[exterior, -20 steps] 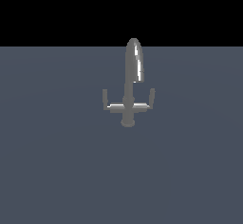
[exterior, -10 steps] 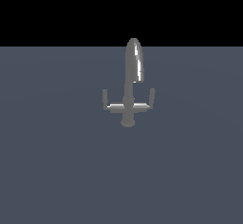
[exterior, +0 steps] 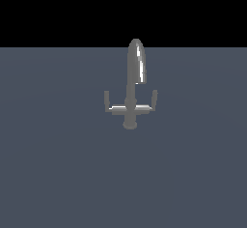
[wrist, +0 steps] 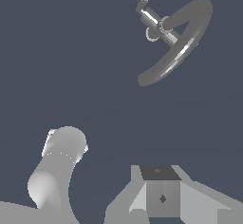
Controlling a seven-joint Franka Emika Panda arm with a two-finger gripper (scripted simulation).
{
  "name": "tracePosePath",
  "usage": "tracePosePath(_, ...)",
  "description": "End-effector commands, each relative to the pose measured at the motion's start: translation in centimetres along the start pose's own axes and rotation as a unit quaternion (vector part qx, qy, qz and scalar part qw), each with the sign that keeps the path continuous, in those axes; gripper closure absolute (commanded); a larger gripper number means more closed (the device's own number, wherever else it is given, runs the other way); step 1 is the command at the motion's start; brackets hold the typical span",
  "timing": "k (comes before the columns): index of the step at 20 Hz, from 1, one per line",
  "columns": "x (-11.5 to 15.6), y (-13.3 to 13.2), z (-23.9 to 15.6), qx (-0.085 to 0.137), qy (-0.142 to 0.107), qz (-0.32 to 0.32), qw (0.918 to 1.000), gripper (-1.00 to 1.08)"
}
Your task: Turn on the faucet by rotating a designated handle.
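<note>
Exterior view: faucet (exterior: pixel 131 96) alone on grey floor (exterior: pixel 58 174).

You had the small grey metal faucet (exterior: pixel 130 107) standing upright on the flat slate-grey surface, well clear of every edge and closer to the far edge than the near one. Its tall glossy spout arched up from a round base and carried a white streak of light down one side. Across the stem ran a horizontal crossbar with an upturned peg at each end. Your handle (exterior: pixel 106 98), the short upright grey metal peg, stood at the crossbar's end on the exterior view's left, on the arm bearing the bright white glint. In the wrist view you saw the faucet (wrist: pixel 176 42) from above, its spout curving as a long arc, one peg (wrist: pixel 143 2) visible, nothing touching it.
</note>
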State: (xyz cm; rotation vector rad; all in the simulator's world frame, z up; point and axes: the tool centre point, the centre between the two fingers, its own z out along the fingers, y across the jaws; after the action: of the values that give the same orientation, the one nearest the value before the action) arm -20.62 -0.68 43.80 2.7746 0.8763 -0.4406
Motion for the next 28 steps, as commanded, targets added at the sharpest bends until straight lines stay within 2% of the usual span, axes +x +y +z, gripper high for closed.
tracePosePath(1,0.6,0.5,0.3,-0.008,-0.017,-0.039,0.9991,1.08)
tracePosePath(7,2.2,1.7,0.9,-0.021,-0.06,-0.129,0.9896,1.08)
tracePosePath(10,3.0,2.3,1.3,-0.026,-0.081,-0.174,0.9811,1.08)
tracePosePath(14,4.1,3.0,1.8,-0.03,-0.11,-0.233,0.9657,1.08)
tracePosePath(21,6.2,4.2,2.7,-0.032,-0.162,-0.333,0.9283,1.08)
tracePosePath(28,8.4,5.3,3.8,-0.026,-0.212,-0.428,0.8781,1.08)
